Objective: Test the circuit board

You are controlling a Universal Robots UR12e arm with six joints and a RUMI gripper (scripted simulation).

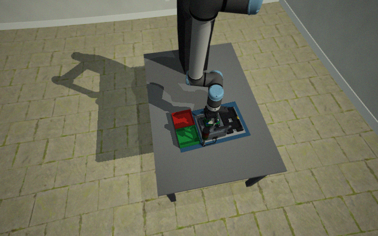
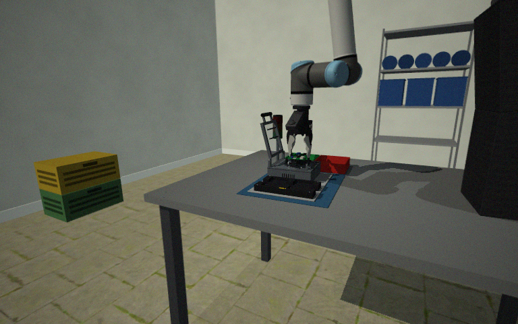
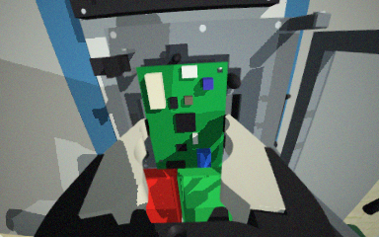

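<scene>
Circuit board [image 1: 207,122] [image 2: 299,155] [image 3: 165,129] sits between the fingers of your end effector [image 1: 213,121] [image 2: 299,156] [image 3: 186,118], which is clamped on its two long edges. You have it above the bed of the grey tester [image 1: 221,133] [image 2: 292,174] [image 3: 247,39], component side up and roughly level. You cannot tell from these views whether the pins are in its holes.

In the wrist view, you see a cream block [image 3: 155,91] near the board's far left corner and a white block [image 3: 189,71] at its far edge. A black post [image 3: 233,80] stands just beside its right edge.

Your tester's lid [image 2: 266,141] [image 3: 301,99] stands open, leaning slightly back. Looking from the exterior, you have the black tray [image 2: 286,187] [image 1: 232,118] on the near side of the tester, and the red bin [image 1: 182,119] [image 2: 336,164] [image 3: 163,195] and green bin [image 1: 188,136] [image 2: 315,156] [image 3: 199,197] on the far side. The signal light [image 1: 205,134] [image 2: 277,123] stands behind the lid, its red and green parts dark. Your bench [image 1: 223,166] [image 2: 228,202] carries them all.
</scene>
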